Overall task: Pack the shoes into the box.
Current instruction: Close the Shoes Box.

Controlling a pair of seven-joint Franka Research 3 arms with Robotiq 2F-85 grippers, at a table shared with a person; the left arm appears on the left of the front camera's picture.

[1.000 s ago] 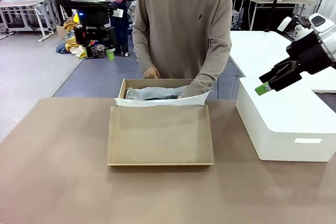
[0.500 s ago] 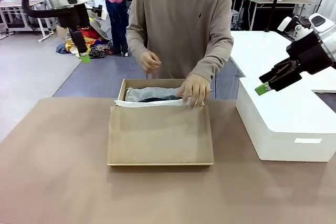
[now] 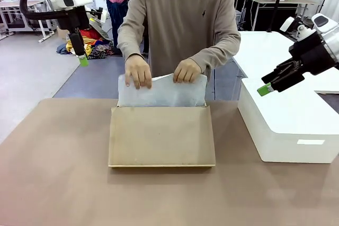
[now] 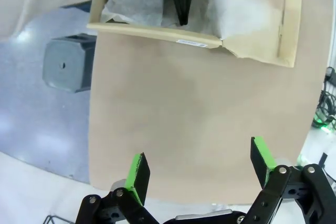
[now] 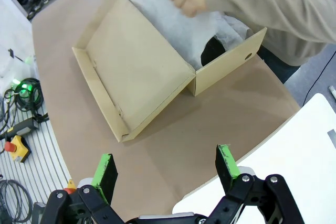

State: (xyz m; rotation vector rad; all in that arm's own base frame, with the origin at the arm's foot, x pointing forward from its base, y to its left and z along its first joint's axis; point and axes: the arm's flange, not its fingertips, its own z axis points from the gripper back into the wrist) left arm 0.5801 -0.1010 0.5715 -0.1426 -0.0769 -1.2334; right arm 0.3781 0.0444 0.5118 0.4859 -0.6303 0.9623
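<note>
One broad brown desk (image 3: 53, 183) takes up most of the room in front of me, and a person (image 3: 185, 19) in a beige sweater stands at its far edge. At the desk's right edge sits a big white box (image 3: 286, 125). Around the middle of the desk, toward the far edge, is the box (image 3: 161, 136) of brown cardboard; its lid flap lies open and flat on the near side, inner face up. The person has both hands (image 3: 137, 71) on a sheet of white tissue paper (image 3: 161, 91), holding it up by its top edge so it stands over the box's open part. From the wrist cameras you can see something black, the shoes (image 5: 212, 51), lying in the box among the tissue, though how they lie I cannot make out. The left gripper (image 4: 199, 166) hangs high up over the left part of the desk, its green-padded fingers spread wide with nothing between them. The right gripper (image 5: 167, 170) hovers above the white box at the right edge, likewise wide and holding nothing
</note>
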